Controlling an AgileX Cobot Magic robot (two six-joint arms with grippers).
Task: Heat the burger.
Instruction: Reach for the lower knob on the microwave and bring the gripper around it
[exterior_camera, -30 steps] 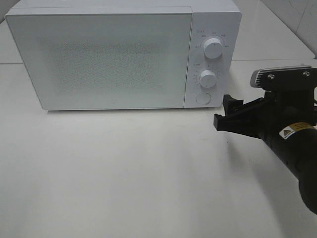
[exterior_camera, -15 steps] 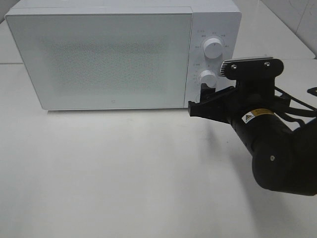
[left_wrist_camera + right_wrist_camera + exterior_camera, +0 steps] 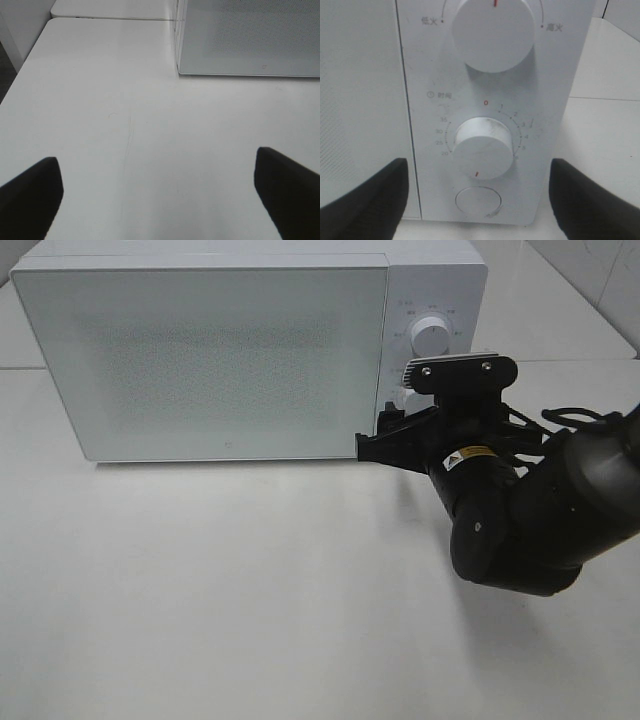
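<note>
Since the left gripper (image 3: 157,167) and right gripper (image 3: 377,434) both gape empty, we should centre the right squarely on the lower knob (image 3: 482,147) before closing; the burger is unseen, perhaps behind the microwave (image 3: 200,350) door.

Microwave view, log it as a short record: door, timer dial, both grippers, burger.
Appliance: white boxy microwave
Door: shut
Round white timer knob: red mark pointing down
Right gripper: open, facing the control panel, holding nothing
Left gripper: open above the white table, holding nothing
Burger: not visible in any view
</note>
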